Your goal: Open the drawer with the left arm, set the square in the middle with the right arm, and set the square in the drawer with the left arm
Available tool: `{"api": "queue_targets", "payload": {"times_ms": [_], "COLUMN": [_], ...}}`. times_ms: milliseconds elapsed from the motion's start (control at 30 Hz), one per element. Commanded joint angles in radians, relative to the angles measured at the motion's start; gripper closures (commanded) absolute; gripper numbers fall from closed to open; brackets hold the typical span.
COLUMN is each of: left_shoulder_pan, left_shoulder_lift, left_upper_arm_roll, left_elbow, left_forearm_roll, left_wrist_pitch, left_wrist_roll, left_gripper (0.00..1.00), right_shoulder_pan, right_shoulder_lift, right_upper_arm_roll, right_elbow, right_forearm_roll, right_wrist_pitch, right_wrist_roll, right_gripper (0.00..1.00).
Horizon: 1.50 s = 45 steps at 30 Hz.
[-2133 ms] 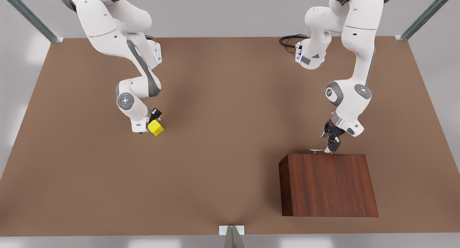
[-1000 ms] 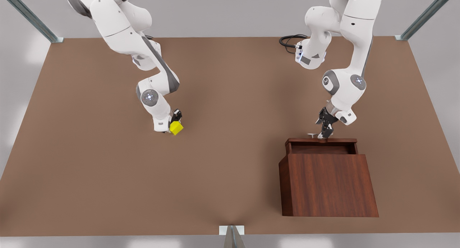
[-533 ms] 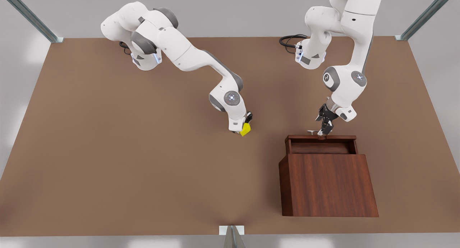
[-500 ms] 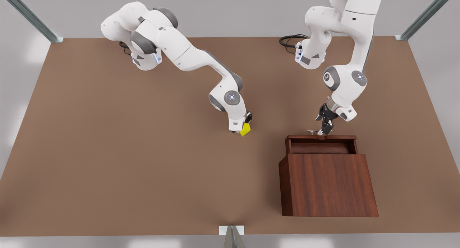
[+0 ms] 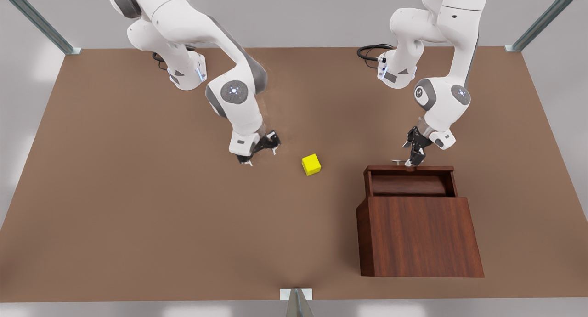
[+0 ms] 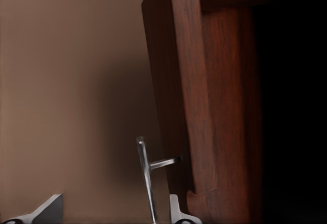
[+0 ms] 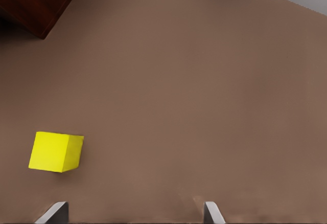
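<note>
Beside the square (image 5: 311, 164), right tool (image 5: 262, 153) (spread).

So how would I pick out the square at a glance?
Start at the wooden cabinet on the front view's right, drawer pulled out. Just beyond its far-left corner, the square sits alone on the brown tabletop. It is the one bright yellow thing there.

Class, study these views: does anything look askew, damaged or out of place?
Nothing stands out. The square sits flat on the table; the right pincer is open beside it; the left pincer is at the open drawer.
</note>
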Motion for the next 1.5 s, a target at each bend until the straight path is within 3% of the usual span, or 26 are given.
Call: {"api": "queue_targets", "payload": {"times_ms": [0,100,167,300,400,467,567,667,867,967,1133,1467], "left_shoulder_pan": [0.001,0.001,0.001,0.001,0.001,-0.001,-0.045,-0.114,-0.219,-0.265,-0.403,-0.463], "left_shoulder_lift": [-0.001,-0.014,-0.016,-0.083,-0.332,-0.337,-0.151,0.117,0.364,0.472,0.579,0.693], "left_upper_arm_roll": [0.000,0.000,0.000,0.003,0.014,0.011,-0.084,-0.124,-0.166,-0.166,-0.166,-0.166], "left_elbow": [0.000,-0.018,-0.028,-0.078,-0.063,0.024,0.266,0.689,0.949,1.037,1.035,1.039], "left_forearm_roll": [0.001,0.001,0.001,0.004,0.091,0.129,0.198,0.352,0.357,0.396,0.522,0.587], "left_wrist_pitch": [-0.001,-0.006,-0.007,-0.030,-0.242,-0.265,-0.326,-0.708,-0.899,-0.867,-0.647,-0.544], "left_wrist_roll": [0.000,0.003,0.008,0.015,0.008,0.012,0.138,0.201,0.779,1.127,1.324,1.433], "left_gripper": [0.00,0.00,0.00,0.00,0.00,0.00,0.00,0.00,0.00,0.00,0.00,0.00], "right_shoulder_pan": [-0.041,-0.314,-0.424,-0.475,-0.546,-0.543,-0.538,-0.538,-0.537,-0.514,-0.503,-0.497], "right_shoulder_lift": [-0.028,-0.143,-0.151,-0.115,-0.126,-0.124,-0.128,-0.129,-0.117,-0.094,-0.045,-0.035], "right_upper_arm_roll": [0.001,0.011,-0.078,-0.065,-0.070,-0.067,-0.061,-0.064,-0.062,-0.056,-0.059,-0.059], "right_elbow": [0.022,0.073,0.116,0.160,0.172,0.200,0.228,0.252,0.268,0.266,0.274,0.272], "right_forearm_roll": [-0.003,-0.090,-0.078,-0.084,-0.074,-0.058,-0.040,-0.040,-0.040,-0.044,-0.040,-0.035], "right_wrist_pitch": [-0.100,-0.335,-0.373,-0.393,-0.421,-0.451,-0.454,-0.473,-0.467,-0.468,-0.444,-0.413], "right_wrist_roll": [-0.009,-0.017,-0.110,-0.173,-0.405,-0.397,-0.353,-0.343,-0.336,-0.337,-0.337,-0.337], "right_gripper": [0.00,0.00,0.00,0.00,0.00,0.00,0.00,0.00,0.00,0.00,0.00,0.00]}}
